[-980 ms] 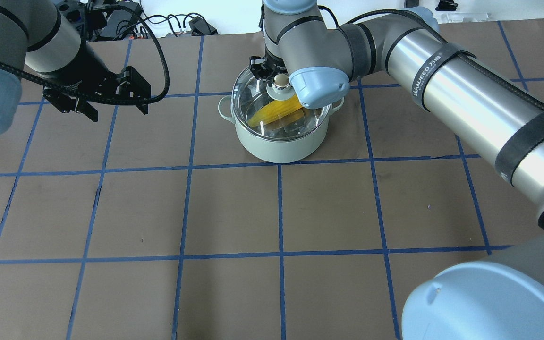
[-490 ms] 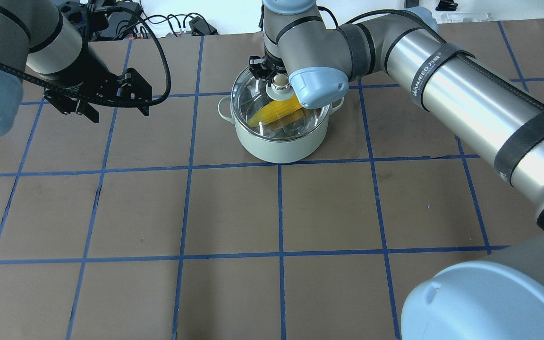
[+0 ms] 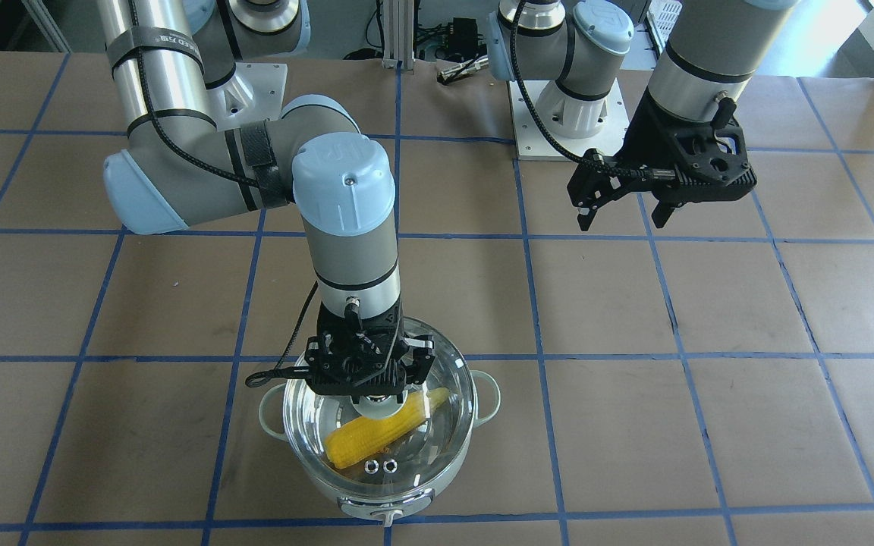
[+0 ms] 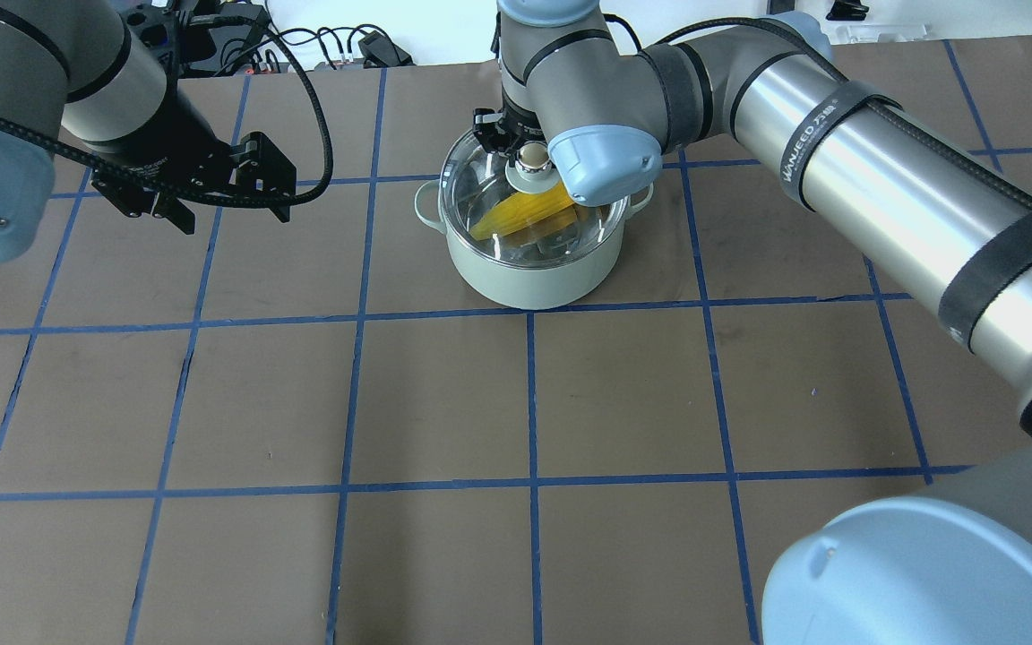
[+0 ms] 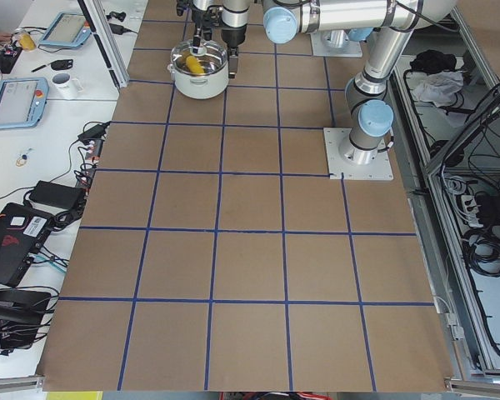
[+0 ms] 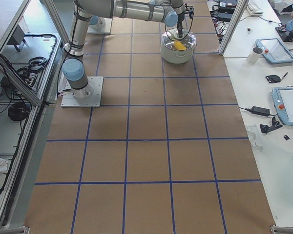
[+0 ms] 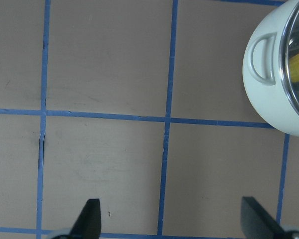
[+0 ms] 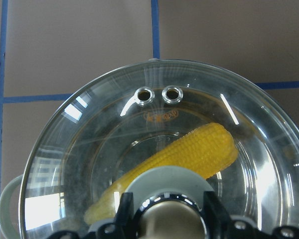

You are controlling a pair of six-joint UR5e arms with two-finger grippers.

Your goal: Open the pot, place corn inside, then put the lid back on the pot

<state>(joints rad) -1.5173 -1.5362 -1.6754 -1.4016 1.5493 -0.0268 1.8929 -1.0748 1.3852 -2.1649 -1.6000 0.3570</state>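
The pale green-grey pot stands at the far middle of the table. The yellow corn lies inside it, seen through the clear glass lid, which sits on the pot's rim. My right gripper points down over the lid, and its fingers close on the cream knob, as the right wrist view shows. My left gripper is open and empty, hovering over the table left of the pot. The left wrist view shows the pot's side handle.
The brown table top has a grid of blue tape lines. Cables and boxes lie beyond the far edge. My right arm's long link stretches over the table's right half.
My left gripper has drifted a little to the right, toward the pot. The right gripper, lid, pot and corn have not moved.
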